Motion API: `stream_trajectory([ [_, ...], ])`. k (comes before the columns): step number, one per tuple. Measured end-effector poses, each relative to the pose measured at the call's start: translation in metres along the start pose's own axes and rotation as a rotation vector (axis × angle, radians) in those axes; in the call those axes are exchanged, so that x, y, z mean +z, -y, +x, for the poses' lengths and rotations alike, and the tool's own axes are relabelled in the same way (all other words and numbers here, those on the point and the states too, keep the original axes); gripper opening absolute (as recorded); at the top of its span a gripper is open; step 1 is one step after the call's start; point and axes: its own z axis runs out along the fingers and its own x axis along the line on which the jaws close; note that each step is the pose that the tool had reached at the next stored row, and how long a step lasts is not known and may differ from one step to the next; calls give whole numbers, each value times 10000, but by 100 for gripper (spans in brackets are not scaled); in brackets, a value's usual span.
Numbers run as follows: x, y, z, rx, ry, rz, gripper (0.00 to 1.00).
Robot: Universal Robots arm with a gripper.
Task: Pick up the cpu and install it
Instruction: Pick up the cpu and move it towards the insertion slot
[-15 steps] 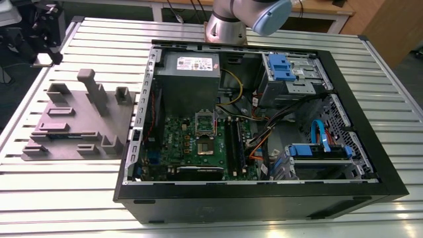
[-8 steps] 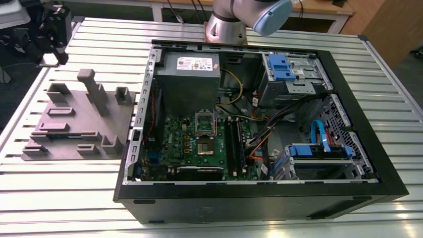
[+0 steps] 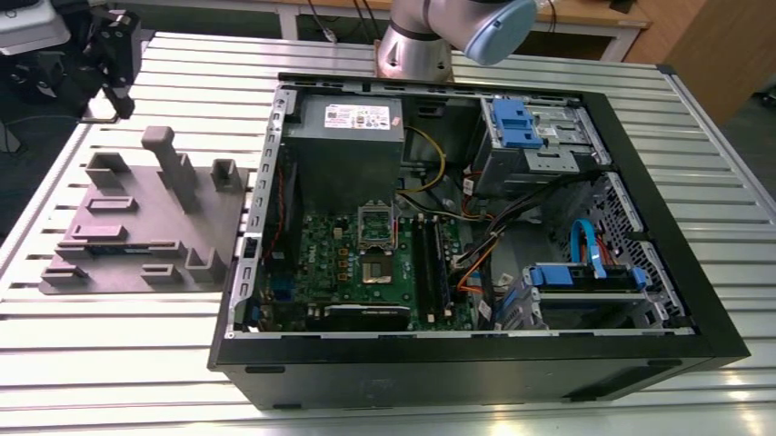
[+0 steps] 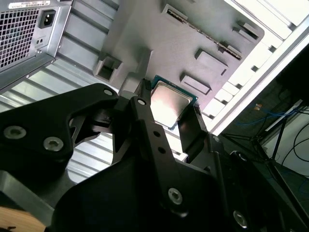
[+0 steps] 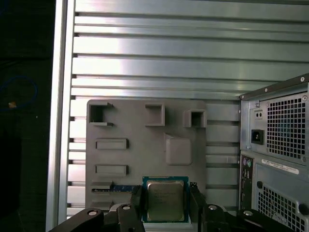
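Cpu (image 5: 165,200) is pinched at its edges between the tool's (image 5: 166,193) two black fingers in both wrist views, held above the grey fixture (image 3: 134,227) on the tabletop (image 3: 109,363), left in the exterior view.

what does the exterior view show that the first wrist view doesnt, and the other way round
Exterior view alone: the open inside of the computer case, with the motherboard, its socket and the blue drive caddies.

First wrist view alone: the cpu, silver top toward the camera, clamped between the fingers of the gripper, and the case's vented rear panel.

Both: the grey fixture, the slatted metal table and the case itself.
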Motion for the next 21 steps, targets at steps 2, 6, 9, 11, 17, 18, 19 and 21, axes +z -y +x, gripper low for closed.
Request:
stream_trajectory([
  [2, 0, 0, -16, 0, -1, 0, 47],
  [6, 0, 0, -23, 1, -1, 0, 47],
  [9, 0, 0, -24, 0, -1, 0, 47],
  [11, 0, 0, -24, 0, 0, 0, 47],
  [17, -26, -2, -25, 0, -1, 1, 47],
  [18, -44, -2, -26, 0, -1, 1, 47],
  [19, -68, -4, -26, -1, -1, 1, 47],
  [21, -121, -8, -27, 0, -1, 1, 47],
])
